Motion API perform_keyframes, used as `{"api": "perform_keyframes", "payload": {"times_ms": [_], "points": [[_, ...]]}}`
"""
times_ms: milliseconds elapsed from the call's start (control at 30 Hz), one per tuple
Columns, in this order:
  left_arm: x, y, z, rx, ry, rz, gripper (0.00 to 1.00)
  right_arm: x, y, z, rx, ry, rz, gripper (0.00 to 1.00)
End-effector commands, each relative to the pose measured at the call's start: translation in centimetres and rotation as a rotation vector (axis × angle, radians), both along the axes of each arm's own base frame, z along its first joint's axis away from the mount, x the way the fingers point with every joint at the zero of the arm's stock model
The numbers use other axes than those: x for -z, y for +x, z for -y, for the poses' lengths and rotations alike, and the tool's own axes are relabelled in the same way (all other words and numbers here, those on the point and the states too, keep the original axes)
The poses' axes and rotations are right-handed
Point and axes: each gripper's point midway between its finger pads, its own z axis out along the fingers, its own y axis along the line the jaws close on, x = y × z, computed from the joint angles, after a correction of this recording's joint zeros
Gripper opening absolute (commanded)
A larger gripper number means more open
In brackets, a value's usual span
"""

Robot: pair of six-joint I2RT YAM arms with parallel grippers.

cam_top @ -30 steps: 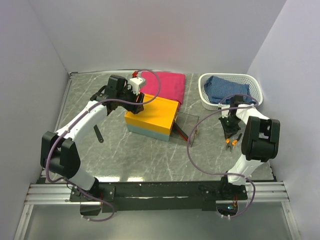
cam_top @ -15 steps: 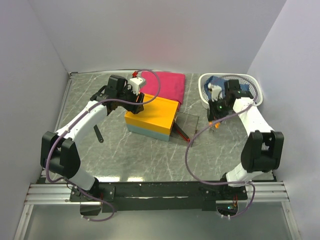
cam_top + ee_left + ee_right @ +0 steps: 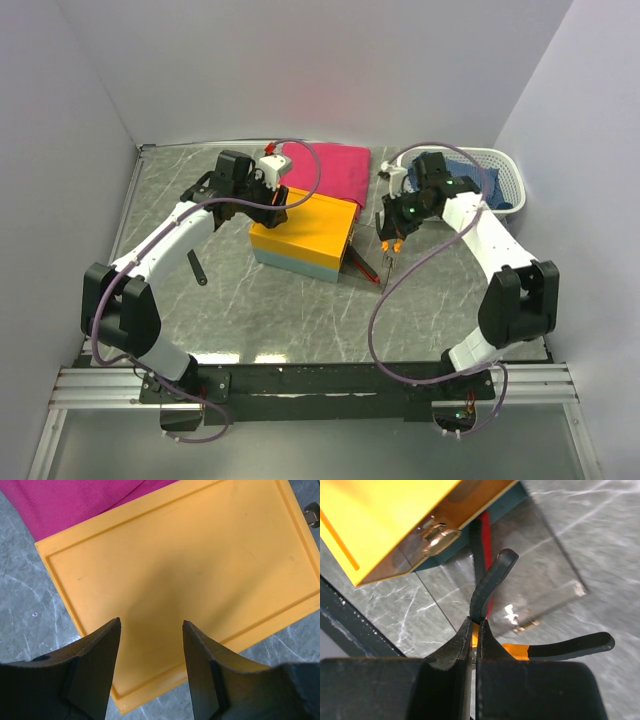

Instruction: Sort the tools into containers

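Observation:
My right gripper (image 3: pixel 392 230) is shut on the small orange-handled pliers (image 3: pixel 388 246) and holds them over the clear drawer, which is pulled out of the orange-topped box (image 3: pixel 305 232). In the right wrist view the fingers (image 3: pixel 455 647) pinch the pliers (image 3: pixel 490 582) at the joint, and the black handles stick out. A red-handled tool (image 3: pixel 485 532) lies at the box opening inside the drawer (image 3: pixel 540 565). My left gripper (image 3: pixel 272 205) is open and empty above the box lid (image 3: pixel 190 565). A dark tool (image 3: pixel 197 268) lies on the table at the left.
The white slotted basket (image 3: pixel 505 168) stands at the back right with a blue cloth (image 3: pixel 470 172) in it. A pink folded cloth (image 3: pixel 330 168) lies behind the box. A brass latch (image 3: pixel 439 535) hangs at the box's edge. Grey walls close in the left, right and back sides.
My right gripper has carried the orange-handled pliers from the table's right side, past the basket, leftwards to the box's open drawer. The left arm has not moved.

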Motion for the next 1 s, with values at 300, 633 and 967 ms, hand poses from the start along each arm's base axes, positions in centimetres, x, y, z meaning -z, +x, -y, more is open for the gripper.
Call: {"api": "perform_keyframes", "payload": {"times_ms": [300,633,967], "points": [[-1.7,0.4,-0.2,0.01,0.008,0.057,0.59,2.3,1.4,-4.2,-0.096,0.039,-0.068,0.0],[-2.5,1.6,0.4,0.004,-0.01,0.069,0.58,-0.9,0.2,-2.0,-0.067,-0.046,0.016,0.53],[-4.5,6.5,-3.7,-0.247,0.077,0.19,0.52,4.3,0.0,5.1,0.211,-0.203,0.007,0.05]]}}
